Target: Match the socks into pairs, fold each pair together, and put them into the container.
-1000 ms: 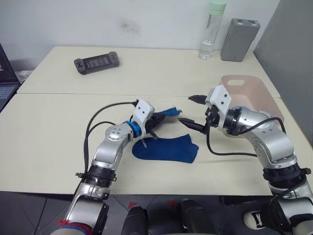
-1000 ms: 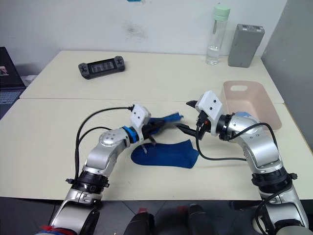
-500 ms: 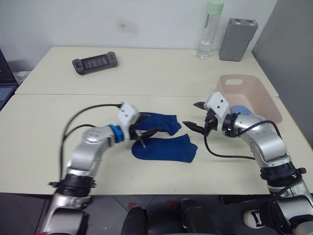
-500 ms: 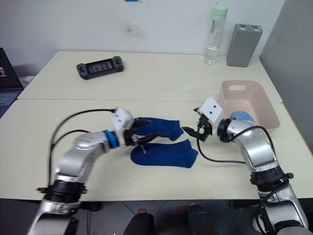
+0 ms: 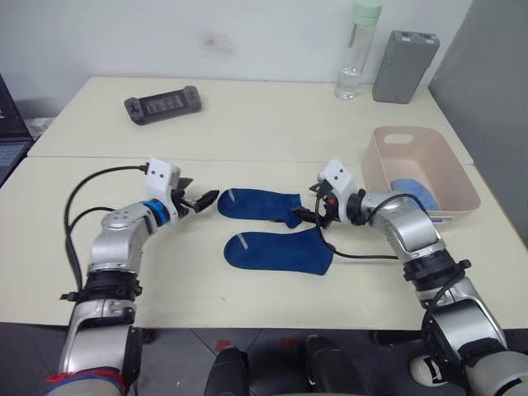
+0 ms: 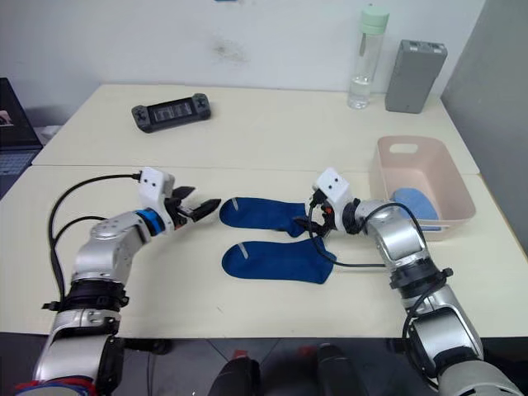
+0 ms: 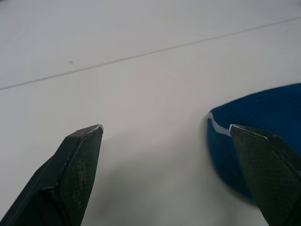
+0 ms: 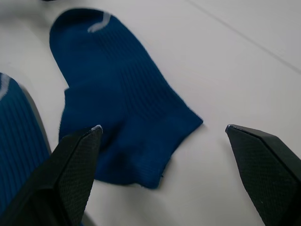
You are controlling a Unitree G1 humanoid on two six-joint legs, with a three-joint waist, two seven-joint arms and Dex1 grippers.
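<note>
Two dark navy socks lie flat on the table, one [image 5: 260, 204] farther from me and one [image 5: 279, 252] nearer. My left gripper [image 5: 200, 200] is open just left of the far sock's toe [image 7: 263, 141], not touching it. My right gripper [image 5: 318, 210] is open at that sock's cuff end [image 8: 122, 117], its fingers standing on either side of the cuff. The pale pink container [image 5: 433, 140] stands at the right, with a light blue sock [image 5: 412, 188] inside.
A black handheld console [image 5: 162, 105] lies at the back left. A clear bottle [image 5: 351, 49] and a grey box [image 5: 404, 56] stand at the back right. A laptop corner [image 5: 10, 140] shows at the left edge. A seam [image 5: 247, 159] joins two tables.
My left gripper opened, let go of the far navy sock and drew back to the left. That sock now lies flat. My right gripper came down to its cuff end.
</note>
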